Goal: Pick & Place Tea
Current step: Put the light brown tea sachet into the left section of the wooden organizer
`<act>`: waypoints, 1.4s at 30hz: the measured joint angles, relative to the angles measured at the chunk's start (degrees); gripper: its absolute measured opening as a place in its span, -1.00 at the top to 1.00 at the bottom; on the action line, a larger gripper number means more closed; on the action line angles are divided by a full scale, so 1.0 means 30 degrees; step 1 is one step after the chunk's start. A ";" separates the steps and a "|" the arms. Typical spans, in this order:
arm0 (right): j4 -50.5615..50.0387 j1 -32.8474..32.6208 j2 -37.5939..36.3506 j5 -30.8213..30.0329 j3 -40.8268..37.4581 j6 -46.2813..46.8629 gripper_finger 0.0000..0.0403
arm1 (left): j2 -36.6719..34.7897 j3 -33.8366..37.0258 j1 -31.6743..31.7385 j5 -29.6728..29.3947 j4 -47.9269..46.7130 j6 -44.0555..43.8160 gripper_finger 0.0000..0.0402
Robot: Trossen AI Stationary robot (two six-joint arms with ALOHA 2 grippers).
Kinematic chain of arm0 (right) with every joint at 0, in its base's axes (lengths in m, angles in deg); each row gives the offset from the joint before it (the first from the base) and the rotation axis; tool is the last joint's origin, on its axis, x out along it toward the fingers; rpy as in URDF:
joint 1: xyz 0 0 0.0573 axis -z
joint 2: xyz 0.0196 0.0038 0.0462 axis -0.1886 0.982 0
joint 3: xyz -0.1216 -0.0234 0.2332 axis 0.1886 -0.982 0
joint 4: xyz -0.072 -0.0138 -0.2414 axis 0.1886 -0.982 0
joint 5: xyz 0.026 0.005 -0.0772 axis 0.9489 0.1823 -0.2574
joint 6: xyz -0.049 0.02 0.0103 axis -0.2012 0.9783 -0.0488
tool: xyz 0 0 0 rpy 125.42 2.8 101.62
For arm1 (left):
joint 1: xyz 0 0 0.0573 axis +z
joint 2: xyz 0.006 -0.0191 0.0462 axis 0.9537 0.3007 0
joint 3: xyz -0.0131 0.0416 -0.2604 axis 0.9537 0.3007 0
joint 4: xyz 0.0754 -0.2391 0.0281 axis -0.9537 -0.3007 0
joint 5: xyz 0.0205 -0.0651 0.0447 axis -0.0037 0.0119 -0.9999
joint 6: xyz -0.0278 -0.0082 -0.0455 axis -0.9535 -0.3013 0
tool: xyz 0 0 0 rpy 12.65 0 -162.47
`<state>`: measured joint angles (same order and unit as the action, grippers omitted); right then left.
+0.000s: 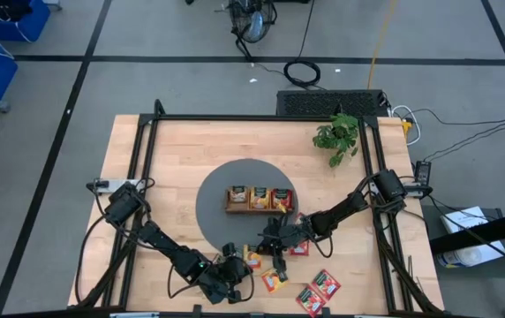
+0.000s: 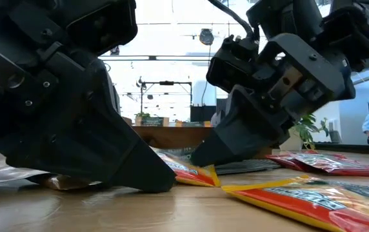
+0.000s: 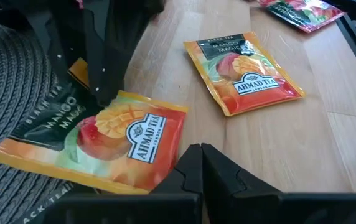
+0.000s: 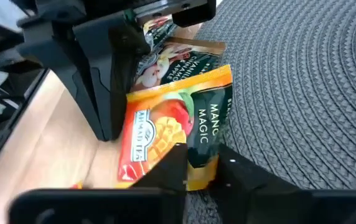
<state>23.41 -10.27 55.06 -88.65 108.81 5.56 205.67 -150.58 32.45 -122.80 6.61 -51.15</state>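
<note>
An orange mango tea sachet (image 4: 165, 134) is being worked at the front edge of the round grey mat (image 1: 213, 208), near the middle front of the desk (image 1: 173, 150). The right hand (image 4: 200, 163) is being lowered over the sachet's near edge, its fingers being drawn in around that edge; whether the packet is actually being pinched cannot be told. The left hand (image 3: 201, 163) is being held just beside the same sachet from the other side, fingers pressed together, tips low at the desk surface, nothing between them.

A second orange sachet (image 3: 243, 71) is lying flat on bare wood just beyond, apart from the first. Red sachets (image 1: 319, 290) are lying at the front right of the desk. The wooden tray (image 1: 260, 200) on the mat is already being filled with several sachets.

For a good pick, the sachet edge should be seated fully between the right fingers before any lift, since a flat foil packet is likely being caught only by its lip and could slip. The closed left hand is probably being used as a stop, so the packet is kept from sliding. The lift should be straight up, clear of the sachets tucked under it, then over to the tray.
</note>
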 joint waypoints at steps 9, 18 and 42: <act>0.1049 -0.0366 -0.0044 0.0095 -0.0044 -0.1402 0.99 | -0.0189 0.0015 -0.0212 -0.0109 0.0446 0.1467 0.76; 0.1321 -0.0380 -0.0051 0.0102 -0.0036 -0.1489 1.00 | -0.0568 0.0051 -0.0612 -0.0080 0.1174 0.2989 0.60; 0.2601 -0.0840 -0.2079 0.0562 0.0015 -0.3282 -0.05 | -0.6154 0.0009 -0.2937 0.1597 -0.5011 -0.0646 0.60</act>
<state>31.21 -12.79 48.83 -86.96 108.86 -4.29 187.20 -150.55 23.64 -118.01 -8.42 -53.09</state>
